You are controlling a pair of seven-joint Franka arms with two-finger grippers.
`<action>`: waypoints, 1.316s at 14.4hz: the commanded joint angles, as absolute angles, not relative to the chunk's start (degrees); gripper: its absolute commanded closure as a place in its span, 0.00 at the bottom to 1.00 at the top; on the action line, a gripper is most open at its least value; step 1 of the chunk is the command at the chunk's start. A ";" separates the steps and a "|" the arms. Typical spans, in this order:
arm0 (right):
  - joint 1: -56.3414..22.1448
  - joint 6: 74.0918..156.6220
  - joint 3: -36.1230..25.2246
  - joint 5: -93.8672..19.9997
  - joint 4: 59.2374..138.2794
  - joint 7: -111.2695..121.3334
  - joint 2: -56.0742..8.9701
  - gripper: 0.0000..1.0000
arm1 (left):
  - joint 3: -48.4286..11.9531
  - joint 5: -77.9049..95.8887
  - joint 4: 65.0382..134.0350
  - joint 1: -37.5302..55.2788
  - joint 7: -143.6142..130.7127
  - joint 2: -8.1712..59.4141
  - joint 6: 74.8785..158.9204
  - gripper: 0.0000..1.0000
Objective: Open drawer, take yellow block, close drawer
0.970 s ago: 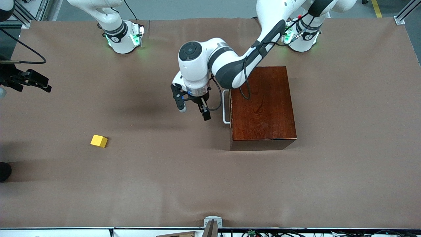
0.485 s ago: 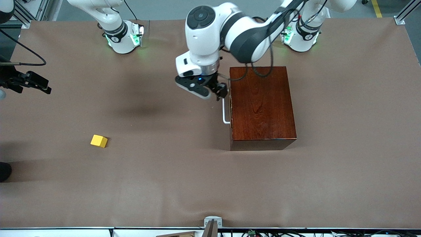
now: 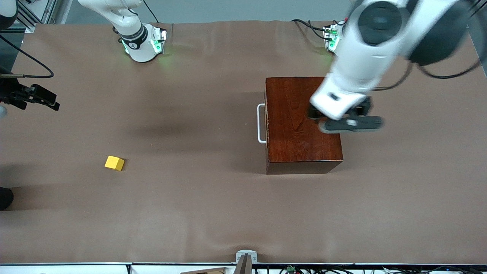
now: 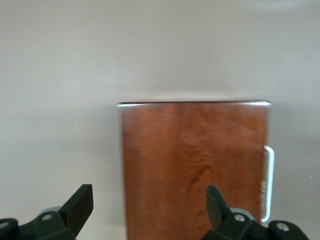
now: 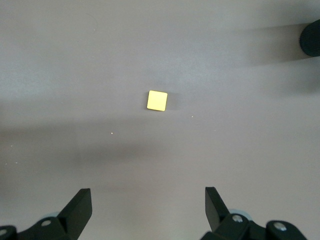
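The dark reddish-brown wooden box [image 3: 304,125] stands mid-table with its drawer [image 3: 266,121] shut and the white handle [image 3: 261,123] facing the right arm's end. The yellow block [image 3: 114,163] lies on the brown cloth toward the right arm's end, well apart from the box. My left gripper [image 3: 348,121] hangs open and empty over the box's edge toward the left arm's end; its wrist view shows the box top [image 4: 195,170] and handle [image 4: 268,182] below the left gripper [image 4: 149,200]. My right gripper [image 3: 45,99] hovers open near the right arm's end, with the yellow block [image 5: 157,100] below the right gripper [image 5: 148,200].
The arm bases [image 3: 142,42] stand along the table edge farthest from the front camera. A dark round object [image 3: 5,198] sits at the table's edge at the right arm's end, and shows as a dark round object [image 5: 312,37] from the right wrist. A metal bracket [image 3: 245,258] sits at the nearest edge.
My left arm has risen from in front of the drawer handle and swung across the box toward the left arm's end. The drawer stays shut, the block has not moved, and the right gripper holds still.
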State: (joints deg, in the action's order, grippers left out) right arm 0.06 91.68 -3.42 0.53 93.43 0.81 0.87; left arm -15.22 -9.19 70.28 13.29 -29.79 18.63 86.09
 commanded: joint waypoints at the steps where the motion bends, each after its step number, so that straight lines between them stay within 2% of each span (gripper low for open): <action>1: 0.26 91.05 -2.99 0.97 91.67 0.18 -0.35 0.00 | -15.91 -4.76 72.86 5.57 -27.88 16.00 85.08 0.00; 4: 0.26 91.14 -2.99 0.97 91.67 0.18 -0.35 0.00 | -13.12 -0.89 73.04 -0.25 -12.62 15.39 82.80 0.00; 6: 0.35 90.97 -2.99 0.97 91.67 0.18 -0.35 0.00 | -4.17 3.06 74.35 1.39 -7.75 13.20 82.36 0.00; 8: 0.44 90.88 -2.99 0.97 91.67 0.18 -0.35 0.00 | -0.28 3.43 79.86 2.81 -7.30 7.85 82.88 0.00; 11: 0.44 90.79 -2.99 1.05 91.67 0.18 -0.35 0.00 | 0.00 2.90 86.56 2.81 -5.46 2.21 85.51 0.00; 19: 0.62 90.62 -2.99 1.05 91.67 0.26 -0.53 0.00 | -0.97 2.29 87.28 2.72 0.09 0.79 86.49 0.00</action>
State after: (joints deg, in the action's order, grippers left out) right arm 0.04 91.57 -3.38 0.53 93.36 0.79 0.28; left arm -1.04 2.57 85.70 2.28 -0.88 2.45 85.64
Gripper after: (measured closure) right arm 0.000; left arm 0.000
